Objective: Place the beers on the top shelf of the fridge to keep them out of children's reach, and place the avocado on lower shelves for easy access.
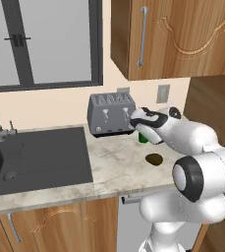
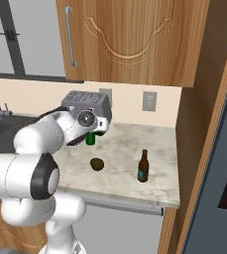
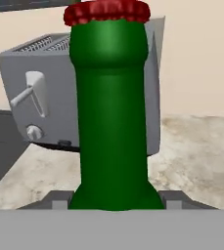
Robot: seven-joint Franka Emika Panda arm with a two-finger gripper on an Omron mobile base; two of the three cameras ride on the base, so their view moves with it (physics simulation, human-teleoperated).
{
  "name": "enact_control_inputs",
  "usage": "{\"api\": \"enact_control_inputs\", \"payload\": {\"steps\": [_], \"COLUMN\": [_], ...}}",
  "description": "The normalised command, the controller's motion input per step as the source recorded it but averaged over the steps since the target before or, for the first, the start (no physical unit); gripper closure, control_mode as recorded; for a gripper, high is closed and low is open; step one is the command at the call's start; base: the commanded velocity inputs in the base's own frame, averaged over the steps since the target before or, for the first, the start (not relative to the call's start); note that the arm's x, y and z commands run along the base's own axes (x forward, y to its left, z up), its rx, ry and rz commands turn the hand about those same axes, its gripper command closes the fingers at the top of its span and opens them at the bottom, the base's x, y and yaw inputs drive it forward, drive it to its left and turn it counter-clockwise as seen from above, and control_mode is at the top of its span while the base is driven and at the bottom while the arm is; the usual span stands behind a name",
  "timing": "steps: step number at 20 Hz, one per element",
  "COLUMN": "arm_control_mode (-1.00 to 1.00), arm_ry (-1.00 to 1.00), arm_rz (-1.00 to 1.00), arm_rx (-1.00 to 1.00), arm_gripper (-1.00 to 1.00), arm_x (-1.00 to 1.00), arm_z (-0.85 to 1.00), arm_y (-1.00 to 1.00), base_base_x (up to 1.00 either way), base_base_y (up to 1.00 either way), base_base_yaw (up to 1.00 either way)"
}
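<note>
The gripper (image 3: 114,204) is clamped on the green bottle (image 3: 111,112), whose neck rises upright straight between the two fingers (image 3: 58,201), its red cap (image 3: 107,11) at the top of the hand view. The bottle's long axis runs vertical, so any lift would probably go straight up before it swings away. In the base views the bottle's green base (image 2: 90,140) peeks out below the hand, just in front of the grey toaster (image 1: 110,114) on the marble counter (image 2: 125,149). The avocado (image 2: 97,164) lies on the counter near the arm, apart from the hand. Further right the brown bottle (image 2: 143,167) stands upright, well clear. The fridge (image 2: 219,168) stands at the far right, beyond the counter's end; its shelves cannot be seen.
</note>
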Motion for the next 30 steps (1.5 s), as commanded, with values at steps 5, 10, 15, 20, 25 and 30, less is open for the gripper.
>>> {"api": "enact_control_inputs", "payload": {"steps": [5, 10, 15, 20, 25, 30], "arm_control_mode": [-1.0, -1.0, -1.0, -1.0, -1.0, -1.0], "arm_ry": [0.0, 0.01, 0.07, 0.03, 0.0, -0.05], "arm_rz": [0.1, 0.07, 0.01, 0.0, 0.0, 0.0], "arm_rx": [0.0, 0.0, -0.01, -0.04, -0.02, -0.06], "arm_gripper": [1.0, 1.0, 1.0, 1.0, 1.0, 1.0], "arm_x": [-1.0, -0.97, -0.89, -0.9, -0.95, -0.78], "arm_z": [1.0, 1.0, 0.98, 0.67, 0.49, 0.45], "arm_y": [-0.34, -0.17, -0.03, 0.04, 0.0, 0.13], "base_base_x": [0.0, 0.0, 0.0, 0.0, 0.0, 0.0], "base_base_y": [0.0, 0.0, 0.0, 0.0, 0.0, 0.0], "base_base_yaw": [0.0, 0.0, 0.0, 0.0, 0.0, 0.0]}}
